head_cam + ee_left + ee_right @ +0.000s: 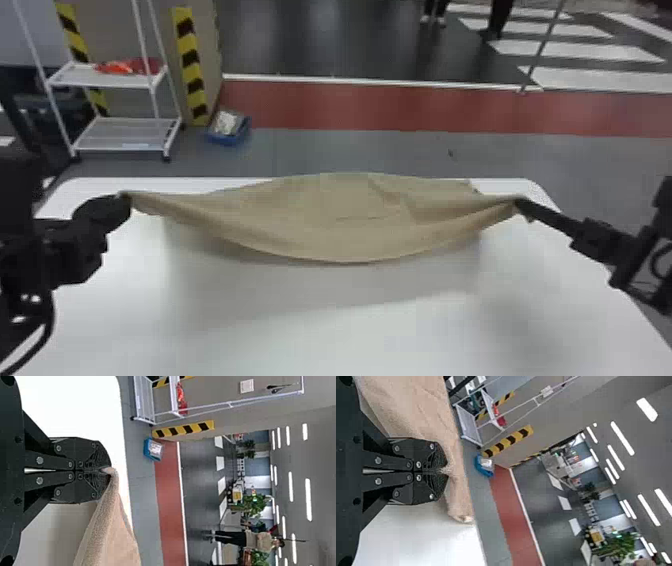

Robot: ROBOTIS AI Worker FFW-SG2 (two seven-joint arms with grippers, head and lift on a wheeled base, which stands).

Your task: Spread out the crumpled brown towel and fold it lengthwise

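In the head view, the brown towel [340, 220] stretched between both pincers over the far part of the white surface [320, 335], its near edge sagging toward six o'clock. The left pincer [126, 197] gripped its nine o'clock end; the right pincer [520, 201] held it near its three o'clock end.

In the left wrist view, the left pincer [106, 470] was closed on a gathered bit of towel, the cloth draping from its tips.

In the right wrist view, the right pincer [443, 471] clenched a pinched fold, towel showing on both sides of its tips.

The head view looks down, wrist views outward.
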